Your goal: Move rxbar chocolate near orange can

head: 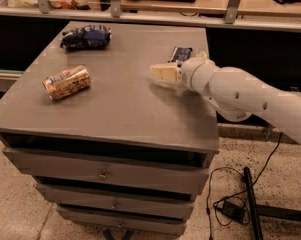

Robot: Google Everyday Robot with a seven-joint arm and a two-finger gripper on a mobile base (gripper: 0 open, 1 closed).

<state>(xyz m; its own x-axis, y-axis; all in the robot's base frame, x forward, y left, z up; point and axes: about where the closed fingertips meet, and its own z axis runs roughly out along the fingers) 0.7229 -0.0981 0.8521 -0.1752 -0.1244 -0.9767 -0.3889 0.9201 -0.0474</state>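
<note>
The rxbar chocolate (180,54) lies flat near the far right edge of the grey cabinet top (125,109), a black wrapper with pale marks. The orange can (67,82) lies on its side at the left of the top. My gripper (159,73) hovers just above the top, in front of the bar and slightly to its left, and points left toward the can. It holds nothing that I can see. The white arm (240,91) reaches in from the right and hides the bar's near end.
A dark blue snack bag (86,36) lies at the far left of the top. A railing and shelf (140,11) run behind the cabinet. Drawers (105,171) are below, and cables and a black bar (250,199) lie on the floor at the right.
</note>
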